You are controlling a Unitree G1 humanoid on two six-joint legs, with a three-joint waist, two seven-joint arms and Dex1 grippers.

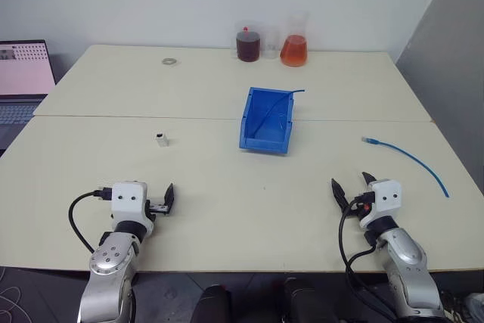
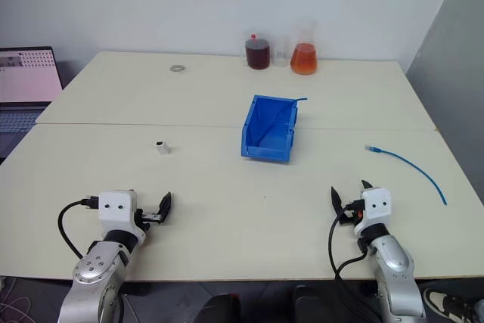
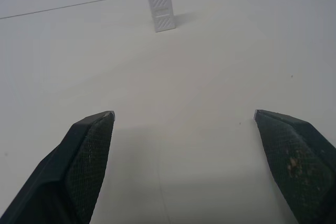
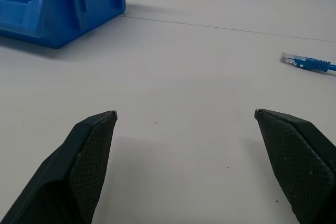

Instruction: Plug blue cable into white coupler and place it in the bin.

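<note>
Blue bin (image 1: 266, 132), light-blue cable (image 1: 409, 158), white coupler (image 1: 161, 139)

A cream table (image 1: 227, 209) fills the scene. At its twelve o'clock edge stand a beaker of dark red liquid (image 1: 247, 44), a clear empty beaker (image 1: 270, 45) and a flask of orange liquid (image 1: 294, 49). A small metal ring (image 1: 169, 60) lies toward eleven o'clock. A laptop (image 1: 23, 81) sits at nine o'clock.

Two head views from high up, looking forward and down over the whole table (image 1: 227, 209), sharing the bin (image 1: 266, 120). Wrist views low and close to the tabletop: left facing the coupler (image 3: 159, 9), right facing bin and cable (image 4: 307, 63).
</note>
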